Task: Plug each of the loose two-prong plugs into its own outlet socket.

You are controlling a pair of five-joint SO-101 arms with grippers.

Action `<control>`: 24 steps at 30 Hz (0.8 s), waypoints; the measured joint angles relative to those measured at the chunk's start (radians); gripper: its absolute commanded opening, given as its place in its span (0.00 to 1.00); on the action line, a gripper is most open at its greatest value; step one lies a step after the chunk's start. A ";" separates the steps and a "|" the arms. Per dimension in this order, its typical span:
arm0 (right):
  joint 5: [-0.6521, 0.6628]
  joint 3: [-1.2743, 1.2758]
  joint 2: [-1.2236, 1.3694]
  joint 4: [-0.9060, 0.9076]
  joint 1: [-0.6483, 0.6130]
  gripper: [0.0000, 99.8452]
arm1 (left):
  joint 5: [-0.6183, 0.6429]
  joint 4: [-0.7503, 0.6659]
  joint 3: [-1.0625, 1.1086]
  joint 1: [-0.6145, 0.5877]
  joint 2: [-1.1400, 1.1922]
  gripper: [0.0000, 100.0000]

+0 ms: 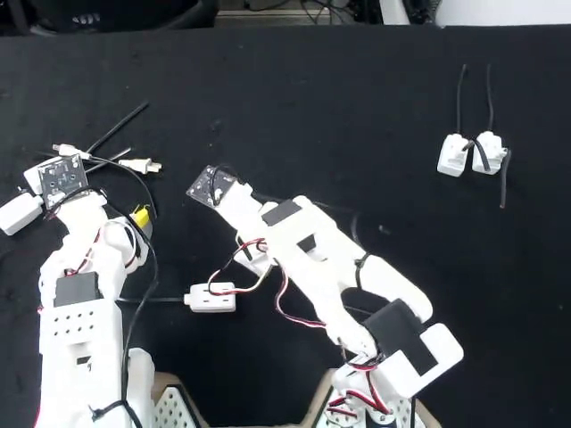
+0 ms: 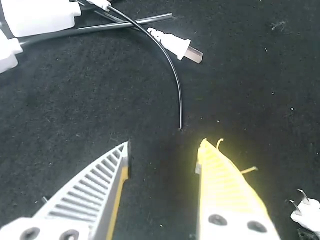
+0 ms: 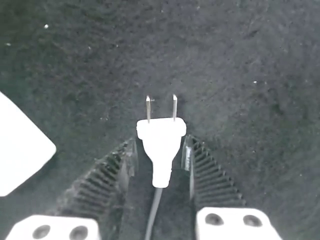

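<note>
My right gripper (image 3: pixel 159 147) is part open around a white two-prong plug (image 3: pixel 161 137), its prongs pointing away over the black mat and its cord running back between the fingers. A white outlet socket (image 3: pixel 20 145) lies close beside it. In the high view that same socket (image 1: pixel 211 299) lies between the two arms. My left gripper (image 2: pixel 162 150) hangs open above bare mat, short of a loose white plug (image 2: pixel 177 47) with a thin black cord. That loose plug (image 1: pixel 143 165) lies at the far left of the table.
Two white outlet blocks (image 2: pixel 40 15) lie past the loose plug, with black cords (image 2: pixel 125 25) crossing there. At the far right, two more white sockets (image 1: pixel 471 154) sit side by side with black cords. Another white plug (image 2: pixel 305 215) lies beside my left gripper.
</note>
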 measured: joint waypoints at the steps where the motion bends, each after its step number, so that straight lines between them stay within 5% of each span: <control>1: 0.000 0.000 0.000 0.000 0.000 0.15 | 0.000 0.000 0.000 0.000 0.000 0.22; 14: 0.000 -0.084 0.110 0.046 0.014 0.14 | 0.000 0.000 0.000 0.000 0.000 0.22; 18: 0.000 -0.091 0.115 0.051 0.017 0.00 | 0.000 0.000 0.000 0.000 0.000 0.22; 24: 0.000 -0.091 0.078 0.074 0.034 0.01 | 0.000 0.000 0.000 0.000 0.000 0.22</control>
